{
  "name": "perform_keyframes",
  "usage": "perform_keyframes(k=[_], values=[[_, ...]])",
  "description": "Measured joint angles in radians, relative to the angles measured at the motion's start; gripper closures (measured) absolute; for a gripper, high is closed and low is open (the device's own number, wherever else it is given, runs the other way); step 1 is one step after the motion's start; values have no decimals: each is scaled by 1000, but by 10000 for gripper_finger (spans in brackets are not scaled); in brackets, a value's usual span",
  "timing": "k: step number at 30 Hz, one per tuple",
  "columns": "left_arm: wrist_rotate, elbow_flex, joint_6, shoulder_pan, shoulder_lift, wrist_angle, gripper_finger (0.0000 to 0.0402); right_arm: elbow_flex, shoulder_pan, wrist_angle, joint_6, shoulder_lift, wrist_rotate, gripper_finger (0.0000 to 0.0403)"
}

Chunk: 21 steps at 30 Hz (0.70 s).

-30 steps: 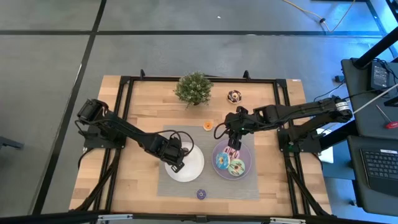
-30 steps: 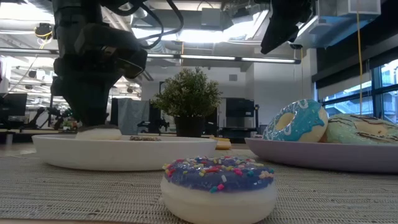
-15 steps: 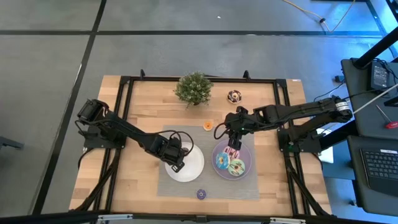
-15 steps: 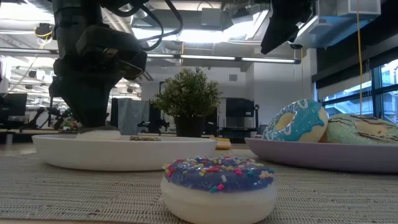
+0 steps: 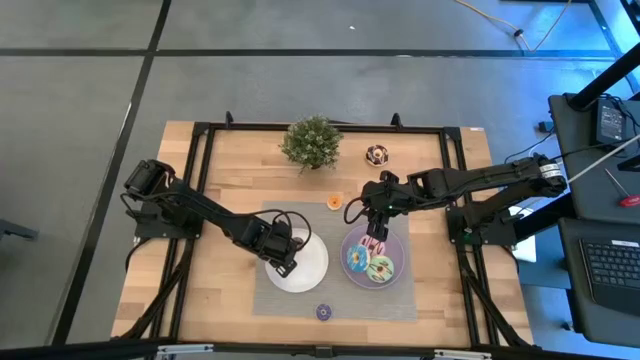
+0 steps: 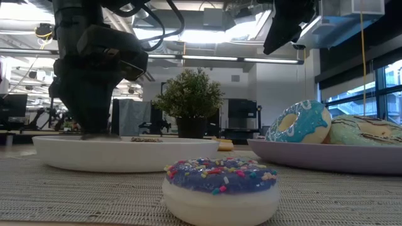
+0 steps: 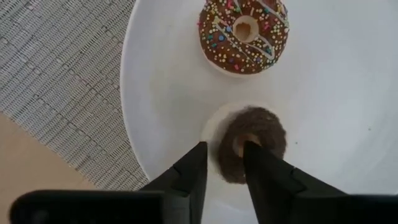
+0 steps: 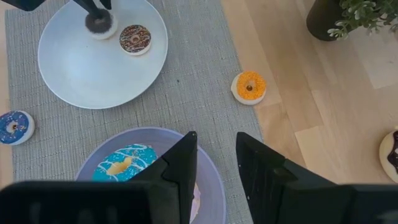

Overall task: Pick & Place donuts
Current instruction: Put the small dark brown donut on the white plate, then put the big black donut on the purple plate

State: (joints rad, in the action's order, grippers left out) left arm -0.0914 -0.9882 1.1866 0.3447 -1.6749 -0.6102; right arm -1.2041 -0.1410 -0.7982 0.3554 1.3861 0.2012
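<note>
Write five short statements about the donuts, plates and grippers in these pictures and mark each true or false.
1. The left gripper is down at the white round plate, its fingers opening around one side of a dark brown mini donut. True.
2. The chocolate sprinkled donut lies on the purple plate. False: it is on the white plate.
3. The blue frosted donut and green frosted donut sit on the purple plate. True.
4. The orange mini donut lies on the grey woven mat. False: it is on bare wood beside the mat.
5. The right gripper holds a donut. False: it is open, empty.
</note>
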Motion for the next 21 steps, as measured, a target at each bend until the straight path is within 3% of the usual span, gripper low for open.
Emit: perform_keyframes(k=[9,14,18,21], values=[[6,0,-3,0,11,0,266,0,0,0,0,0,2,288],[13,-7,-9,0,67,-11,267,-2,7,-9,80,-17,66,288],[-37,-17,-73,-2,153,-13,271,-16,33,-66,84,-59,95,288],[-76,-17,-182,-12,218,-15,271,-16,64,-126,177,-88,167,288]])
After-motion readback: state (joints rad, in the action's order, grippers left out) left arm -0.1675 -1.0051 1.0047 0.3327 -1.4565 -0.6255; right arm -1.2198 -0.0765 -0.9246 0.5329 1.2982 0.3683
